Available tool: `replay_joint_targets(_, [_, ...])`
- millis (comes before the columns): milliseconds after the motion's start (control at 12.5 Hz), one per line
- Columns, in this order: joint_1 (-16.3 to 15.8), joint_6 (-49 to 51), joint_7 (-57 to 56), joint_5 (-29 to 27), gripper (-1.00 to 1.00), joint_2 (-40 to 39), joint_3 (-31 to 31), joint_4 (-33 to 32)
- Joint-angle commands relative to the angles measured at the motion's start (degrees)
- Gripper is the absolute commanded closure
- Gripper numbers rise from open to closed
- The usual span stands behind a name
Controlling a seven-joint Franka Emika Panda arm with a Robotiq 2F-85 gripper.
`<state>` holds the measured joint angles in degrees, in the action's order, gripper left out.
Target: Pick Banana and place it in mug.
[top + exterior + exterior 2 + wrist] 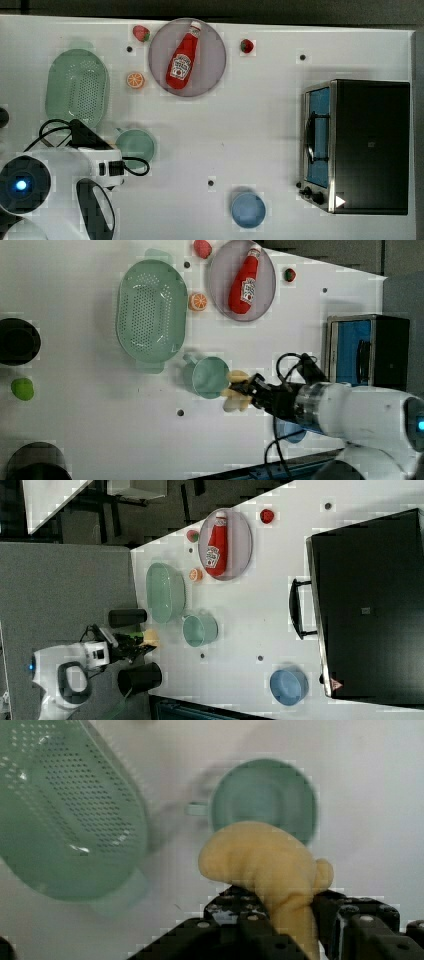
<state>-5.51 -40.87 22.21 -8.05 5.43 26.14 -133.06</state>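
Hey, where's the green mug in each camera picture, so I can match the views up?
Top view: the mug sits left of centre, beside the arm.
Left view: mug at centre, below the basket.
Right view: mug at centre, right of the basket.
Wrist view: mug behind the held banana.
Shared landmark: the basket.

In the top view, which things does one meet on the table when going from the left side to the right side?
Green basket → mug → ketchup bottle on the purple plate → blue cup → toaster oven.
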Motion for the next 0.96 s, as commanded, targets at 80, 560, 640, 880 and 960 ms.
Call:
replay_joint_targets(80, [1.0, -6.4, 6.2, 0.5, 0.34, -6.7, -2.1, -2.6])
replay_joint_targets(560, [1.0, -15.4, 6.3, 1.0, -0.63, -16.9, -3.0, -2.5])
replay_joint_targets(640, [1.0, -15.5, 6.3, 1.0, -0.86, -16.9, -3.2, -2.4])
replay_joint_targets(880, [1.1, -15.4, 6.3, 0.9, -1.00, -15.3, -3.5, -1.9])
replay_joint_targets(960, [1.4, -15.2, 6.3, 0.9, -1.00, -13.9, -4.0, -1.5])
